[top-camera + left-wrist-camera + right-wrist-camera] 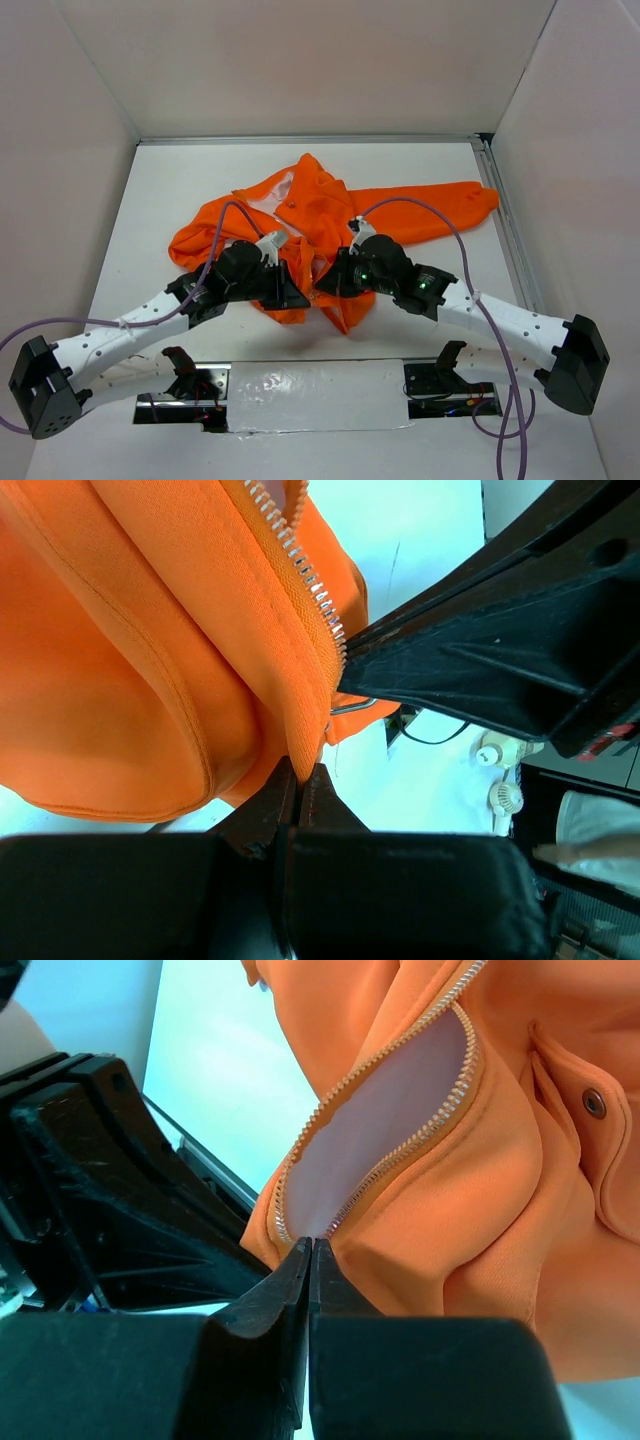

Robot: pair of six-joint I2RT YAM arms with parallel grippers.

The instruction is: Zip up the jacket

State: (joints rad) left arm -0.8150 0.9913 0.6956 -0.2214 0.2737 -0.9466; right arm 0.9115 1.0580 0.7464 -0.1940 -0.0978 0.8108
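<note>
Jacket [320, 215] bunched; both jaws pinch zipper [300, 562] base; purple cables [420, 203] cross fabric.

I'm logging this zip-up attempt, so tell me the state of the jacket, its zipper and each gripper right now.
Jacket: crumpled on the table, front open.
Zipper: unzipped, tooth rows apart, pale lining showing between them.
Left gripper: fingers shut on the jacket's edge beside the zipper.
Right gripper: fingers shut on the jacket where the tooth rows meet.
</note>
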